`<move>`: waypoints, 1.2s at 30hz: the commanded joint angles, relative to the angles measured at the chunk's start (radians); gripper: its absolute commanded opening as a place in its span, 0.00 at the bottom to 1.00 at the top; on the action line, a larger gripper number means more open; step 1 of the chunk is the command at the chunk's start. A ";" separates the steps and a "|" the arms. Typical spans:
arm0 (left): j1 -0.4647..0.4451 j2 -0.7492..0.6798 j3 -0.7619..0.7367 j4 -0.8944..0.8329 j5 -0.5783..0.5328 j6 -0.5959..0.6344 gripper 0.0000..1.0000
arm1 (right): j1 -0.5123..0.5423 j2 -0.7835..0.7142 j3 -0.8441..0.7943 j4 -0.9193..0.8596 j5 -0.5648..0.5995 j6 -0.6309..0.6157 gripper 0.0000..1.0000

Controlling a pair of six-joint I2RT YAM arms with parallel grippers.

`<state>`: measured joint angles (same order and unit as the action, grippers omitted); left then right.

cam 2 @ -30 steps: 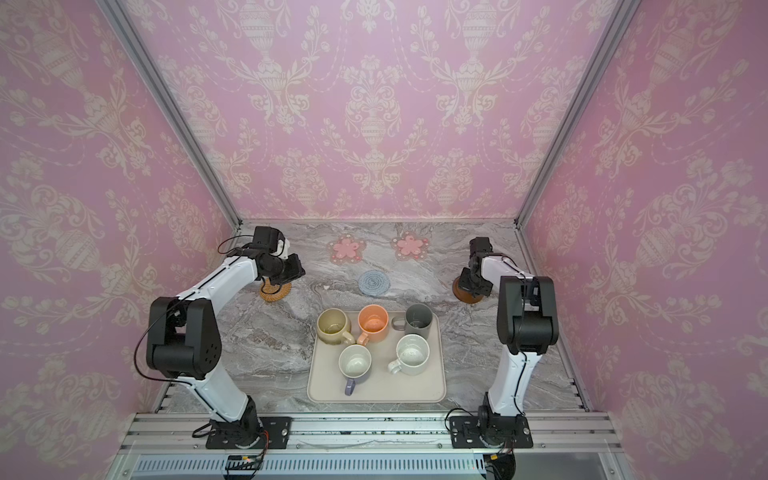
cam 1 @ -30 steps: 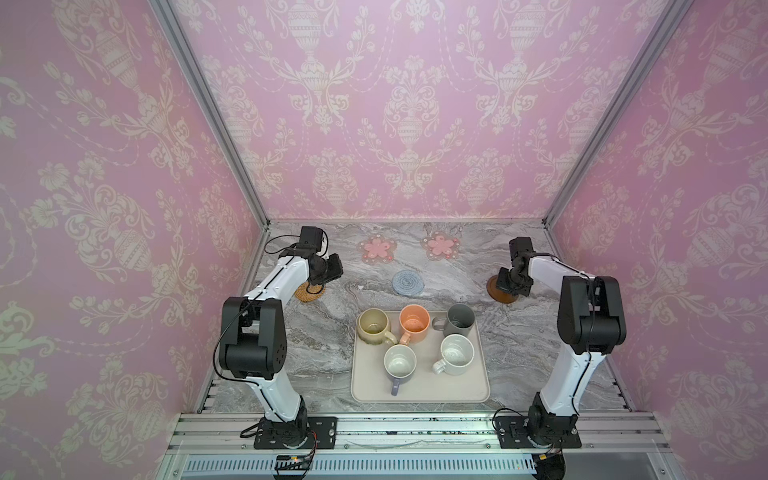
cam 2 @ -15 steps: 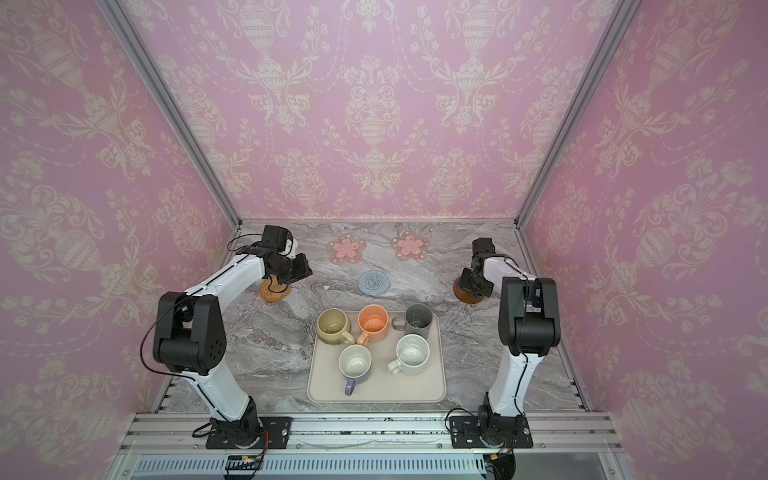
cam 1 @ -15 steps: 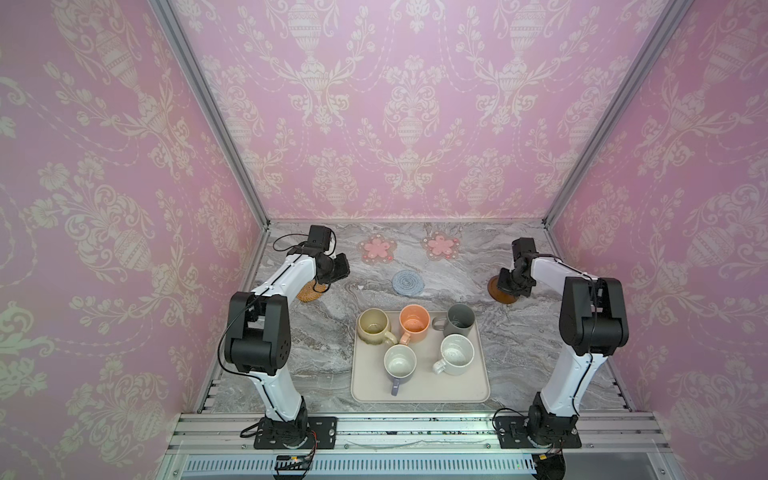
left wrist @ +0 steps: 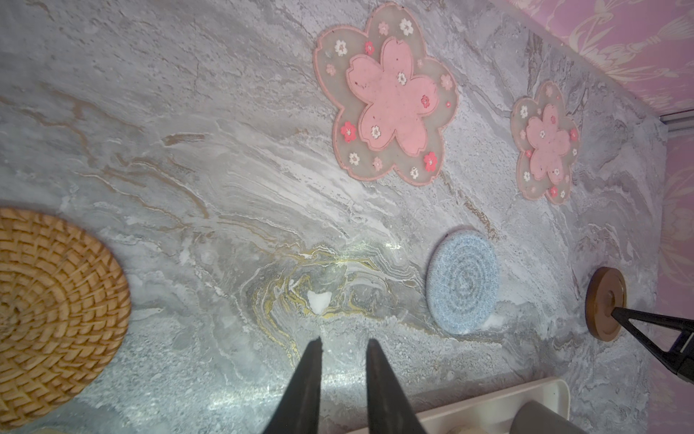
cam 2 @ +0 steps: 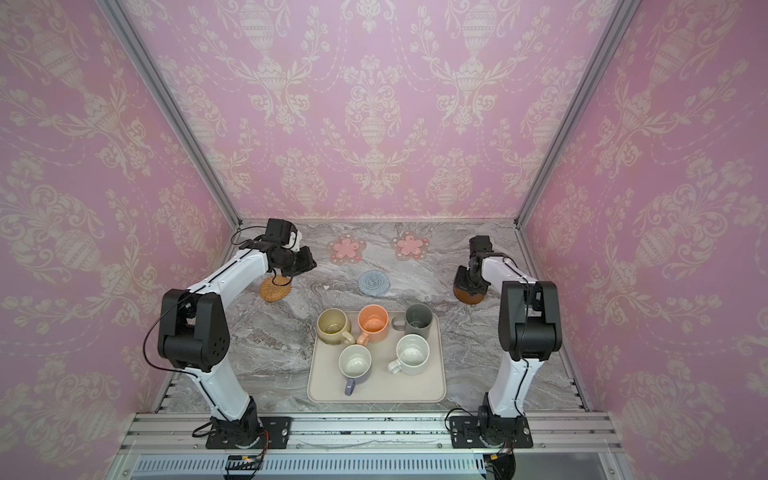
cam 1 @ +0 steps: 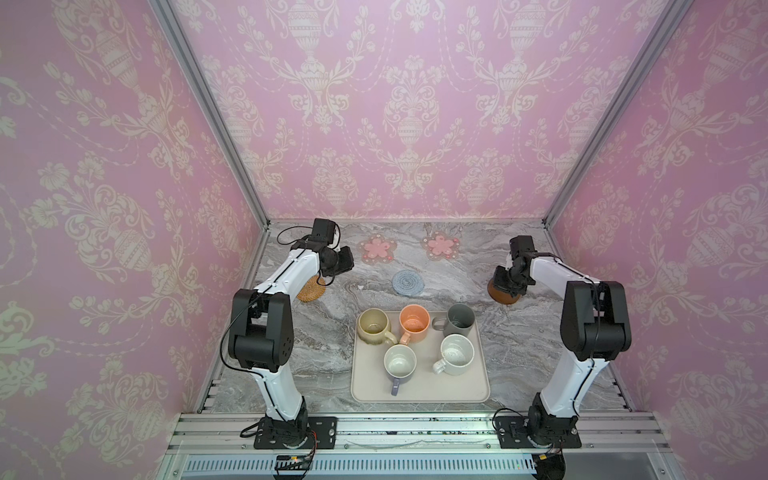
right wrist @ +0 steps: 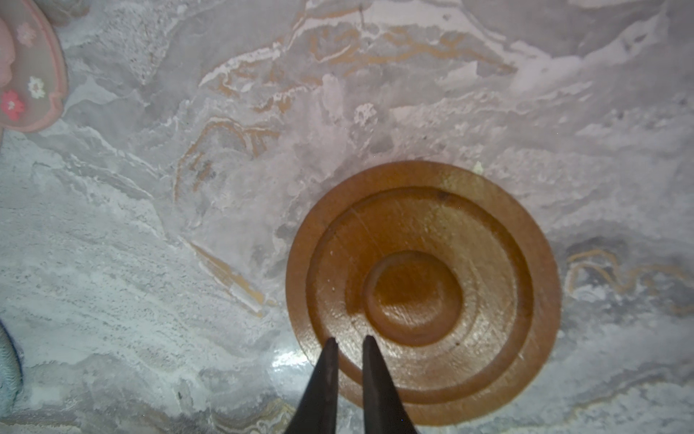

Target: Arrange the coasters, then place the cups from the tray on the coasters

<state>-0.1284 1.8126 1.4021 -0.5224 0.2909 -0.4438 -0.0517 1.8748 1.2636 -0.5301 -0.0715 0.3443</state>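
Tray (cam 1: 449, 388): cream-beige, flat on the marble tabletop (cam 1: 316, 357).
Mugs: all five upright on the tray; beige-yellow mug (cam 1: 374, 332), peach-orange mug (cam 1: 414, 324) and dark grey mug (cam 1: 459, 320) along its far side, lavender mug (cam 1: 400, 365) and speckled white mug (cam 1: 456, 353) nearer.
Flower coasters (cam 1: 377, 248) (cam 1: 441, 246): side by side, well beyond the tray's far edge.
Knitted coaster (cam 1: 408, 282): blue-grey, just beyond the tray's far edge.
Rattan coaster (left wrist: 49, 308): beyond the tray's far left corner, partly hidden under the left arm in both top views.
Wooden coaster (right wrist: 420, 293): dark brown, beyond the tray's far right corner, flat on the marble.
Left gripper (left wrist: 344, 342): above bare marble off the tray's far left corner; fingers a little apart, holding nothing.
Right gripper (right wrist: 350, 340): tips over the wooden coaster's rim; fingers narrowly apart, gripping nothing; contact cannot be told.
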 commanded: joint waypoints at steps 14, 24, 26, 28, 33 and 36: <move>-0.013 0.016 0.026 -0.039 0.008 -0.004 0.24 | -0.001 0.095 0.011 0.020 -0.049 0.010 0.13; -0.015 0.004 0.021 -0.048 -0.001 0.005 0.24 | 0.032 0.128 0.046 0.003 -0.080 -0.010 0.15; -0.016 0.002 0.018 -0.048 0.001 0.005 0.24 | 0.032 0.129 0.049 0.001 -0.069 -0.009 0.16; -0.019 0.003 0.020 -0.044 0.003 0.004 0.24 | 0.032 0.126 0.062 -0.008 -0.070 -0.013 0.16; -0.044 0.027 0.063 -0.035 0.032 0.004 0.25 | 0.036 0.077 0.087 -0.013 -0.085 -0.004 0.24; -0.070 0.067 0.124 -0.032 0.069 0.005 0.27 | 0.041 0.045 0.111 -0.011 -0.088 0.003 0.34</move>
<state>-0.1745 1.8442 1.4635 -0.5480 0.3092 -0.4435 -0.0231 1.9610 1.3342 -0.5156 -0.1410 0.3439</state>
